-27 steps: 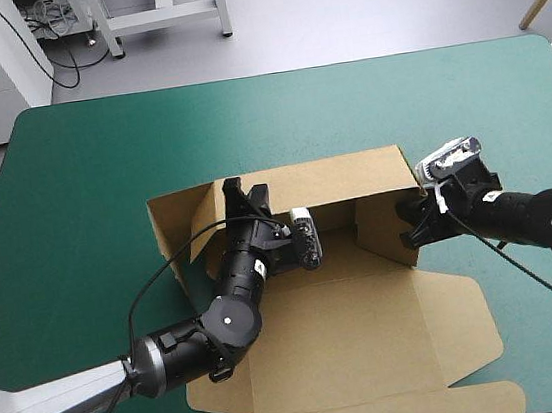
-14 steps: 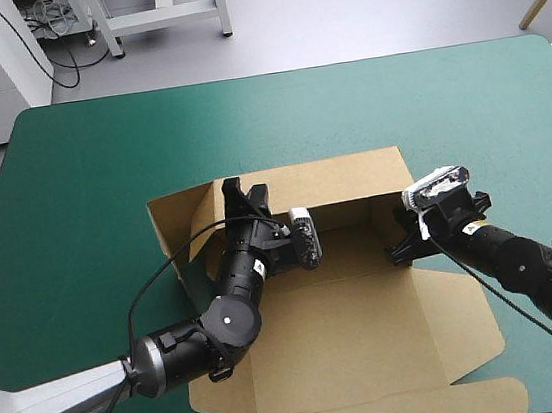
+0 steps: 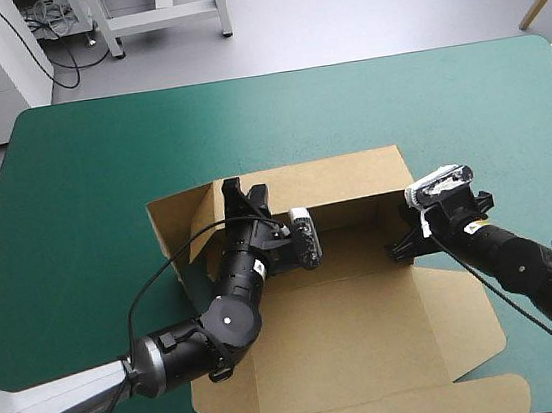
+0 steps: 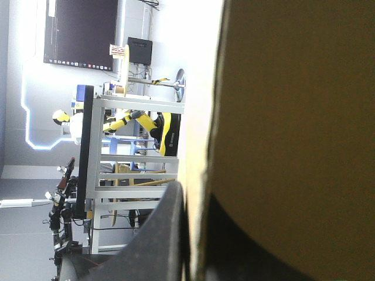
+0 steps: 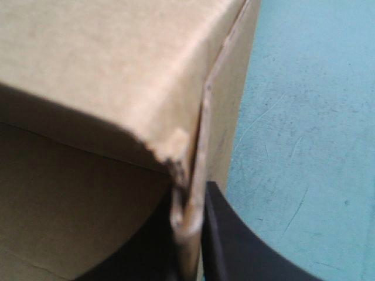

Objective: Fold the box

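Note:
The brown box (image 3: 351, 328) lies mid-table with its back wall (image 3: 338, 177) raised and its broad front panel flat. My left gripper (image 3: 241, 193) is at the left end of that wall. In the left wrist view the board (image 4: 293, 117) fills the space beside one black finger (image 4: 170, 234), and the gripper (image 4: 196, 246) is shut on it. My right gripper (image 3: 398, 248) is at the box's right side wall. In the right wrist view it (image 5: 187, 246) is shut on that wall's edge (image 5: 196, 175), right at the corner.
A side flap (image 3: 172, 224) of the box sticks out to the left of the left gripper. The teal-green cover (image 3: 275, 116) lies bare beyond the box to the far edge, and to the left (image 3: 61, 263). The right wrist view shows cover (image 5: 304, 117) beside the wall.
My right arm swung toward the table's front and its gripper shifted left, drawing the right side wall inward. The flat front panel shifted slightly. The left arm held still.

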Controlling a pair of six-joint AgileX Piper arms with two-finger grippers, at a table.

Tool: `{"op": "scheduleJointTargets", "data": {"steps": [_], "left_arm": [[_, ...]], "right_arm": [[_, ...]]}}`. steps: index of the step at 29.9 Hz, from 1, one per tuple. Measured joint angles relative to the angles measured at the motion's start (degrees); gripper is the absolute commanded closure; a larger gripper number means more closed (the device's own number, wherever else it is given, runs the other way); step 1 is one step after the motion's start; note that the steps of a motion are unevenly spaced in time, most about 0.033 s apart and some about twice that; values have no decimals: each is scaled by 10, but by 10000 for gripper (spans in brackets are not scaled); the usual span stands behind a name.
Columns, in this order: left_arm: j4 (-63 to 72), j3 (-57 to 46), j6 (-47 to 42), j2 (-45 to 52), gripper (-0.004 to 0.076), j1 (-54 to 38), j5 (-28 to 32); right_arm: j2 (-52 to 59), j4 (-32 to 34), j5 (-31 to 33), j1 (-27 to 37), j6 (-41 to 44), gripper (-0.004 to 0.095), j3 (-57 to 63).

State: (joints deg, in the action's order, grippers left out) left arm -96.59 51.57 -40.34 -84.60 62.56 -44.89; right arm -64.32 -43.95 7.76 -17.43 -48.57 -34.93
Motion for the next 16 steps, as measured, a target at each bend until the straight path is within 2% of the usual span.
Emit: {"op": "scheduleJointTargets", "data": {"steps": [6,9,12,16], "left_arm": [[0,0,0,0,728,0,-1],[0,0,8,0,672,0,-2],[-4,0,9,-4,547,0,1],[-9,0,9,-16,309,0,6]], "right_arm": [[-1,7,1,0,0,922,0],[-1,10,2,0,2,922,0],[-1,13,5,0,5,922,0],[-1,21,13,0,6,922,-3]]}}
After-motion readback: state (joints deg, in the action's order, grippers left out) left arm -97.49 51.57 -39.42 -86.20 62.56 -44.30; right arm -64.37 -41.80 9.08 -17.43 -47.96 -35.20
